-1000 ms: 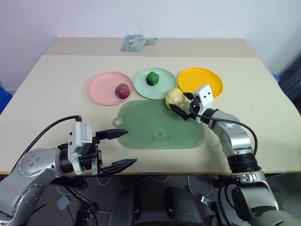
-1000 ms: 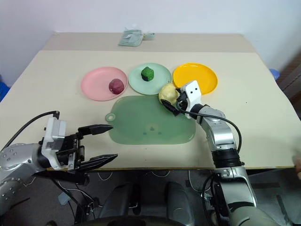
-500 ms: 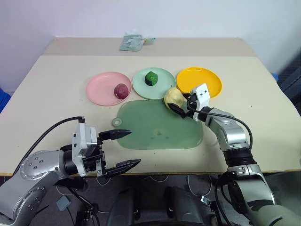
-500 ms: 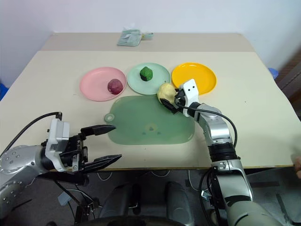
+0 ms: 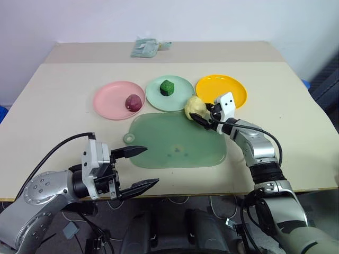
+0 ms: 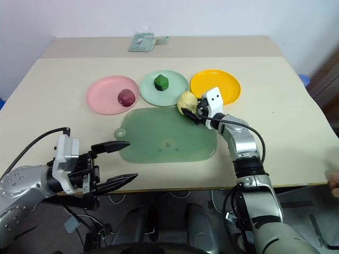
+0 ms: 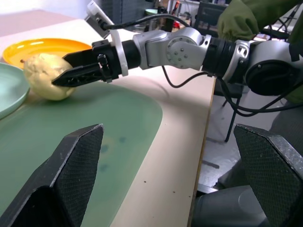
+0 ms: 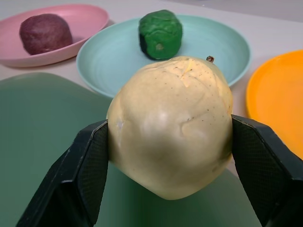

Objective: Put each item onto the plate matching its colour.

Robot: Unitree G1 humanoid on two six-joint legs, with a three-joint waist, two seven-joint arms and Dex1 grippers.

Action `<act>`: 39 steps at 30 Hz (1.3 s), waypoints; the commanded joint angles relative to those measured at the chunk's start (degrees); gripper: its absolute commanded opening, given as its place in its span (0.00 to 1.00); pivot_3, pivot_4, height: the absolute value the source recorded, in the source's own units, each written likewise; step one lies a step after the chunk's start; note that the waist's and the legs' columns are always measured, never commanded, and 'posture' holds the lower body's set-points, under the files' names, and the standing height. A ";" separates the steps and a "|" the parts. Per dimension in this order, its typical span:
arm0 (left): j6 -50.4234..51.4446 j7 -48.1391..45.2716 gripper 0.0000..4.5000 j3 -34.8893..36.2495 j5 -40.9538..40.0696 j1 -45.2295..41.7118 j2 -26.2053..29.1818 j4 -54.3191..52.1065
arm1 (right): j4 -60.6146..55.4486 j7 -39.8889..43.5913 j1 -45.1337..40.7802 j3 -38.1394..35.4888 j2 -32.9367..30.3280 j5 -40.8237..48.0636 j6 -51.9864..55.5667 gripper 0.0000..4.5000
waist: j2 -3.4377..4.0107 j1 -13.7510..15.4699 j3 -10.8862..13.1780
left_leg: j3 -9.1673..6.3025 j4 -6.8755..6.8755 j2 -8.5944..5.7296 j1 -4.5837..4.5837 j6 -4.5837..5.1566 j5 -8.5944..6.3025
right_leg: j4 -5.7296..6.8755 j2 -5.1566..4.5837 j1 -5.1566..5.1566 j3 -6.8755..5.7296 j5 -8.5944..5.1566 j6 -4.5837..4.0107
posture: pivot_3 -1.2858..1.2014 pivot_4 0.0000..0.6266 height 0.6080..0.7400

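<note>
the pale yellow roundish lump point(image 5: 195, 108), resting at the far edge of the flat green cutting mat point(image 5: 177, 142) just beside the round orange-yellow plastic plate point(image 5: 221, 92), is clamped by the closed right gripper point(image 5: 204, 117) and is best lifted clear before being carried sideways over that plate's rim, while the left gripper point(image 5: 137, 168) hangs wide open and empty.

Both head eyes look forward and down over the whole table point(image 5: 63, 95). The left wrist view looks low across the mat point(image 7: 71, 137); the right sits close, apparently level. All share the pale yellow lump point(image 8: 170, 125).
</note>
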 commanded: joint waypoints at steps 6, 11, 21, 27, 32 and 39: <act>-1.25 1.79 1.00 -1.41 0.86 -0.82 -1.35 -2.53 | 24.44 -3.76 -18.78 -7.16 -4.80 -1.11 -14.53 0.71 | 0.13 0.07 0.09 | 0.04 -0.18 -0.02 0.00 0.00 0.15 | -0.01 0.04 -0.09 0.00 -0.01 -0.02 | 0.52 0.24 1.00; -1.34 3.01 1.00 -2.49 1.78 -1.78 -2.05 -2.12 | 40.64 -8.03 -26.86 -8.17 -7.59 -3.95 -20.30 0.99 | 0.13 -0.04 0.09 | 0.05 -0.26 -0.01 0.01 0.05 0.20 | -0.03 0.07 -0.09 0.00 -0.04 -0.08 | 0.52 0.24 1.00; -3.45 12.42 1.00 -5.30 13.10 -2.98 -5.93 -1.48 | 43.23 -5.92 -27.05 -9.36 -7.96 -4.35 -25.24 0.99 | 0.15 0.01 0.10 | 0.05 -0.22 -0.01 0.02 0.06 0.24 | 0.00 0.15 -0.04 -0.01 -0.03 -0.06 | 0.52 0.24 1.00; -7.65 20.60 1.00 -5.90 21.82 -8.53 -12.72 5.72 | 25.06 3.39 -16.68 -9.72 -8.11 -0.08 -21.35 0.99 | 0.14 0.72 0.09 | 0.01 -0.11 0.00 0.06 0.10 0.24 | 0.04 0.28 0.10 -0.11 0.00 0.01 | 0.52 0.24 1.00; -7.07 14.82 1.00 -2.30 17.97 -11.01 -10.60 12.49 | -5.87 6.96 2.70 -8.72 -10.99 4.08 -9.26 0.99 | 0.14 1.83 0.09 | -0.03 -0.05 0.06 0.04 0.14 0.22 | 0.10 0.35 0.10 -0.15 0.08 0.17 | 0.52 0.24 1.00; -6.04 12.33 1.00 2.82 15.89 -8.12 -8.12 13.33 | -31.48 7.97 26.08 -16.34 -17.42 12.13 2.56 0.99 | 0.13 1.94 0.08 | -0.01 0.04 0.12 0.06 0.13 0.21 | 0.11 0.24 0.11 -0.14 -0.03 -0.01 | 0.52 0.24 1.00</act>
